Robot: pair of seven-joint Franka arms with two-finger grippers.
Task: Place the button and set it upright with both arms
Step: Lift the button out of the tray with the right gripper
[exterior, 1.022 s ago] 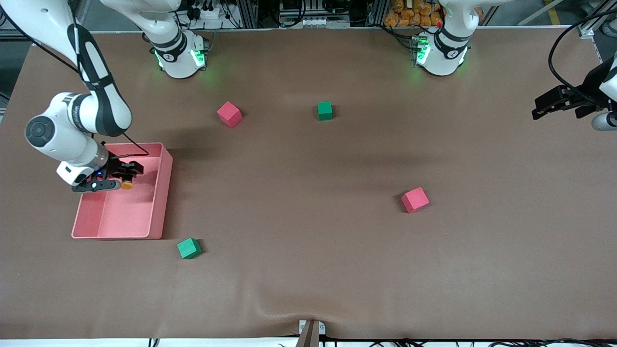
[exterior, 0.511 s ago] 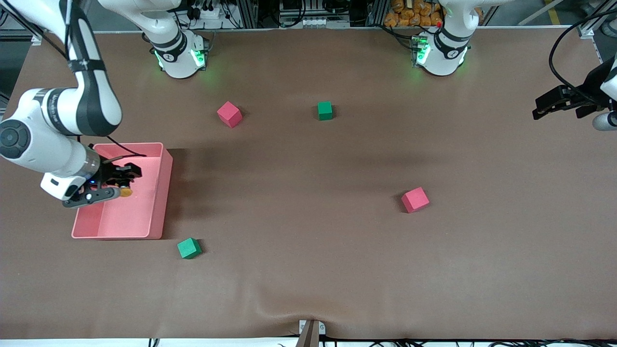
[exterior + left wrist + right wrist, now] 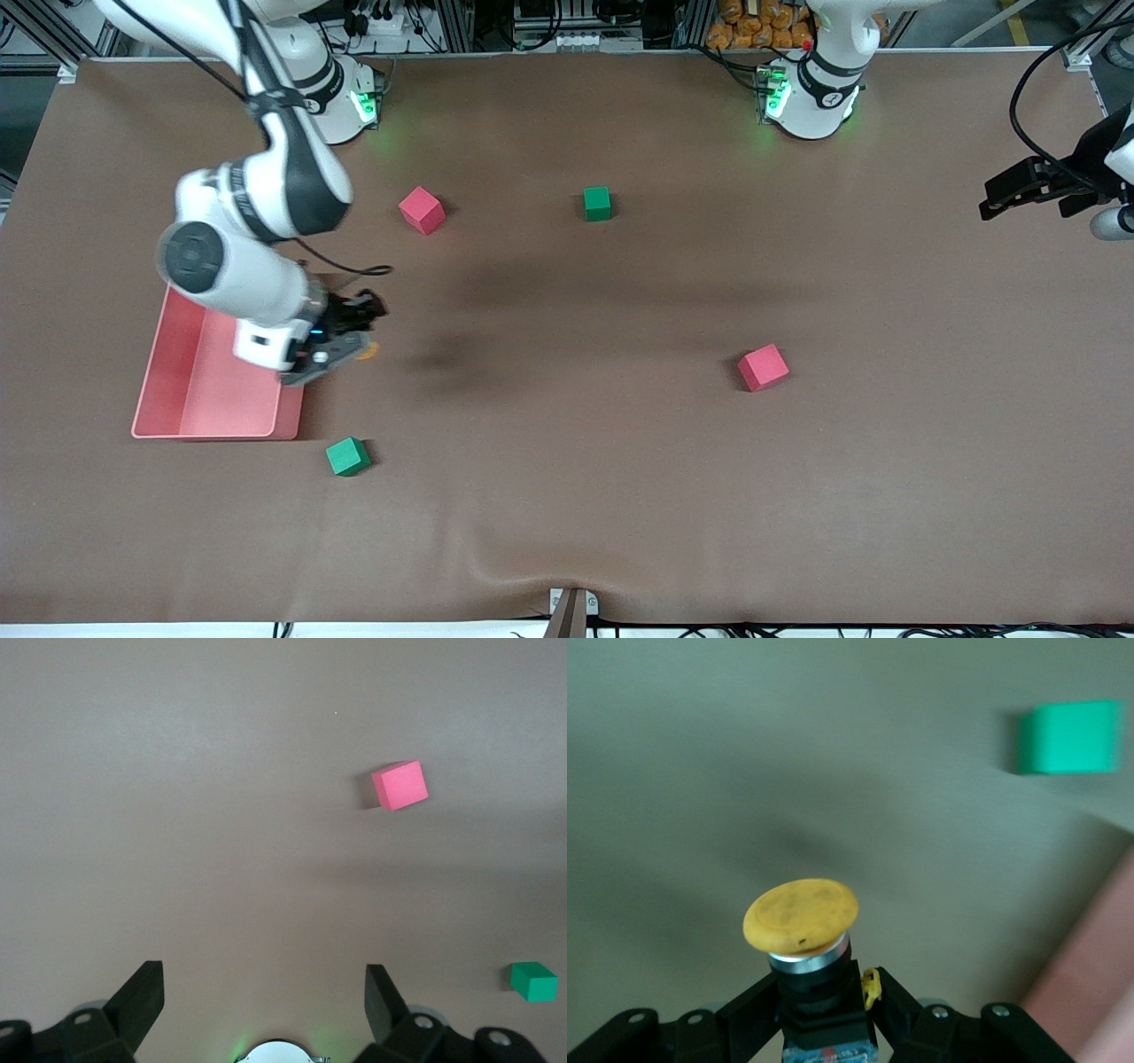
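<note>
The right gripper hangs over the table beside the pink tray, its fingers clamped on the button, whose orange cap juts past their tips. The left gripper waits over the left arm's end of the table, fingers spread wide.

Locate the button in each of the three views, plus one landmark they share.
Front view: the button shows as an orange cap in the right tool, up over the table beside the pink tray.
Left wrist view: not in it; only the open left tool over the table.
Right wrist view: low centre, cap above the dark body clamped by the tool.
Shared landmark: the brown table.
</note>
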